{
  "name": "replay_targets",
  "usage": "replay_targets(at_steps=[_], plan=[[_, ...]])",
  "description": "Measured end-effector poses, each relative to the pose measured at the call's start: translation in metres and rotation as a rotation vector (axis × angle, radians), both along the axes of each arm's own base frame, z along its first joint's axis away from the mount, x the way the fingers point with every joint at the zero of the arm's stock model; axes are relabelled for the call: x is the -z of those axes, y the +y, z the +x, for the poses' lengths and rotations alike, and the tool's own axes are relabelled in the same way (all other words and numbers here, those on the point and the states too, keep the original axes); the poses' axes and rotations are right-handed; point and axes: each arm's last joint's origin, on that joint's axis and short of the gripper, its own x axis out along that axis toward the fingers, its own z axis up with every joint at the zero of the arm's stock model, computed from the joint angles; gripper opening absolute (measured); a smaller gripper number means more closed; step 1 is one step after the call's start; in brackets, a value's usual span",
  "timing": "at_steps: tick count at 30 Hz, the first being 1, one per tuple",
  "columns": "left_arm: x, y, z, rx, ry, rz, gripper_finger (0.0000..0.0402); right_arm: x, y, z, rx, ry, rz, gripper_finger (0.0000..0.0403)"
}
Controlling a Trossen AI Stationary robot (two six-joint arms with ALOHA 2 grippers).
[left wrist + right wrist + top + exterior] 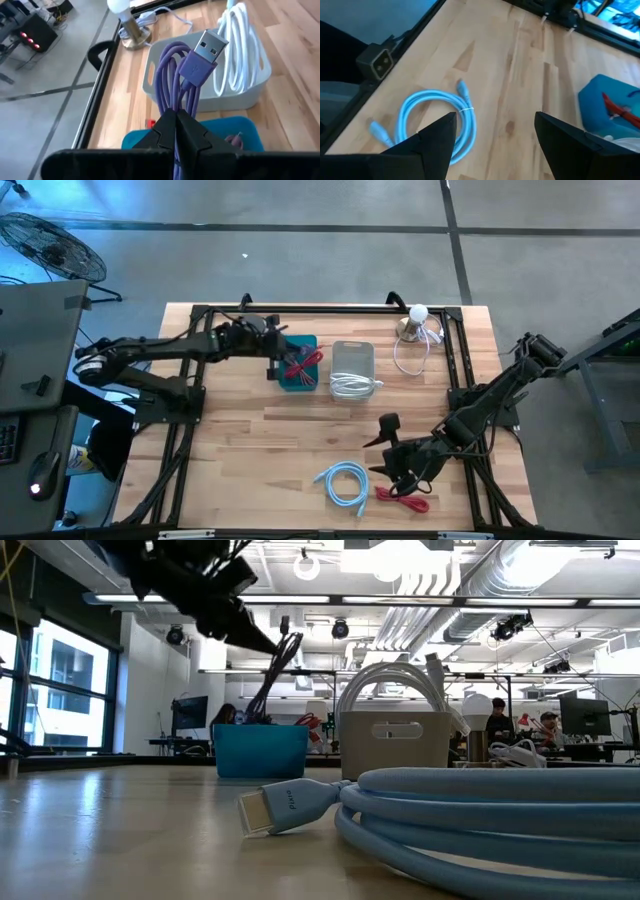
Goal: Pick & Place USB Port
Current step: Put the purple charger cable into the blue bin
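My left gripper [176, 112] is shut on a coiled purple USB cable [172, 75] and hovers over the blue bin [298, 363], which holds a red cable [304, 363]. The cable's silver plug [206, 46] points away from the fingers. In the low view the cable [276, 668] hangs from the gripper [248, 634] above the blue bin [260, 750]. My right gripper [495, 116] is open above the table's near right part [392, 465], beside a light blue coiled cable [345, 483] and touching nothing. My left gripper pinches the purple cable's coil between its two fingers, with several strands [170, 97] of the bundle running out past the fingertips. The cable is lifted clear of the table, and its loops hang down over the blue bin [240, 136].
A grey bin [352, 368] with a white cable stands right of the blue bin. A small lamp with a white cord [415, 325] is at the far right. A red cable [402, 500] lies near the table's near edge. A black frame [200, 315] borders the table.
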Motion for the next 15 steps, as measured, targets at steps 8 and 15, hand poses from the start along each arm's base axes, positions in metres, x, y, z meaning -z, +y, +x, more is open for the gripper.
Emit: replay_targets(at_steps=[8, 15], plan=[[0.006, 0.012, -0.004, 0.017, -0.038, 0.014, 0.0000, -0.001, -0.002, 0.001, 0.041, -0.023, -0.033, 0.0261], [0.014, 0.025, -0.001, 0.015, -0.035, -0.011, 0.0000, -0.001, -0.003, 0.001, 0.077, -0.047, -0.064, 0.0261]])
